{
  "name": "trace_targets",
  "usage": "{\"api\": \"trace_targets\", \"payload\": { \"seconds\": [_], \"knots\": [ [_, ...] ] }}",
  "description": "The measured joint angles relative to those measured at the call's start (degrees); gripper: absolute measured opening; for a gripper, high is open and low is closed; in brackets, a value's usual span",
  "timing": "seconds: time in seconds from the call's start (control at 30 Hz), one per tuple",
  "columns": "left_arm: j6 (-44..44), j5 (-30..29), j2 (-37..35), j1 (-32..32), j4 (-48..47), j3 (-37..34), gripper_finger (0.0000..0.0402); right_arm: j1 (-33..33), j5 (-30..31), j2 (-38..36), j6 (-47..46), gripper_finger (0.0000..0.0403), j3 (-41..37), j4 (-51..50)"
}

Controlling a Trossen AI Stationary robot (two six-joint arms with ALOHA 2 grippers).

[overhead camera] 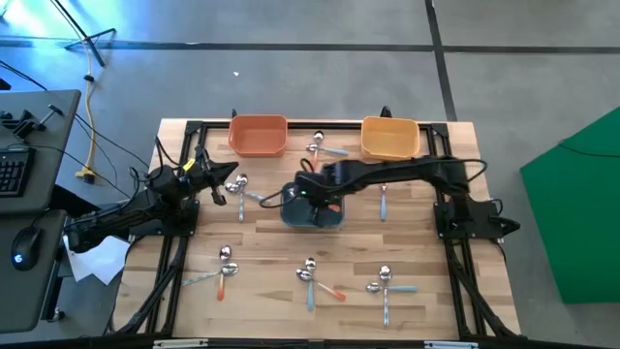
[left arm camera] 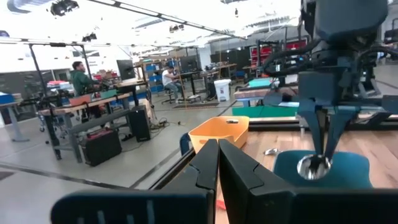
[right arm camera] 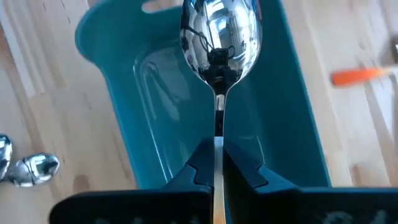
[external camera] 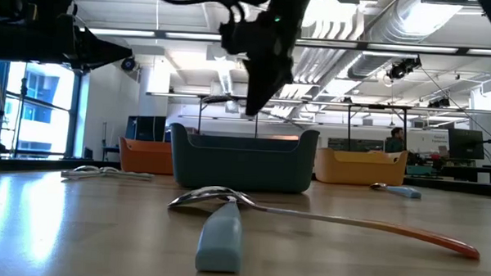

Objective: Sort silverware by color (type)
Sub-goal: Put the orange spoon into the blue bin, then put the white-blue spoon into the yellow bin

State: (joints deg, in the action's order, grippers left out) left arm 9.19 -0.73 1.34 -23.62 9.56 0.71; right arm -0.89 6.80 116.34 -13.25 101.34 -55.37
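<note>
High view, read left to right: the left gripper (overhead camera: 231,187) waits over the tabletop's (overhead camera: 262,252) left part, jaws pressed together on nothing, as the left wrist view confirms; loose metal spoons (overhead camera: 237,184) lie just beside its tips. The right gripper (overhead camera: 302,189) reaches across to the middle and hangs above the dark blue plastic bin (overhead camera: 312,215).

Right wrist view: the right jaws are clamped on the thin handle of a shiny metal spoon (right arm camera: 219,37), its handle showing orange by the jaws. Its long axis runs crosswise under the jaws, bowl to one side, and in this view the bowl lies over the bin's open interior (right arm camera: 155,81). In the low view the same spoon (external camera: 256,89) is held nearly level, above the bin's rim (external camera: 244,138).

Relation governing the coming move: the bin lies beneath the spoon, so release should need little more than parting the jaws. The right arm alone is placed for it.

An orange plastic bin (overhead camera: 258,135) and a yellow plastic bin (overhead camera: 390,137) stand at the far edge, away from both jaws. Other spoons with orange and light blue handles (overhead camera: 308,276) lie along the near edge, unsorted.
</note>
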Motion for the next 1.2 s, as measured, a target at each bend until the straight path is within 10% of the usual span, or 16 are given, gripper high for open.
{"api": "trace_targets", "payload": {
  "seconds": [0.6, 1.03, 1.2],
  "knots": [
    [-2.72, -0.18, -0.02, 0.0, -4.73, -0.02, 0.0005, -4.83, -5.4, 5.17, 5.81, 0.0011, -6.05, 2.58],
    [-4.52, 0.24, 0.0, 0.0, -7.84, -0.01, 0.0005, -5.16, -5.56, 5.17, 11.03, 0.0099, -1.3, 1.22],
    [-4.01, 0.51, 1.89, 0.0, -9.28, 0.03, 0.0004, -3.86, -1.82, 5.15, 17.89, 0.0052, 6.05, -6.27]
  ]
}}
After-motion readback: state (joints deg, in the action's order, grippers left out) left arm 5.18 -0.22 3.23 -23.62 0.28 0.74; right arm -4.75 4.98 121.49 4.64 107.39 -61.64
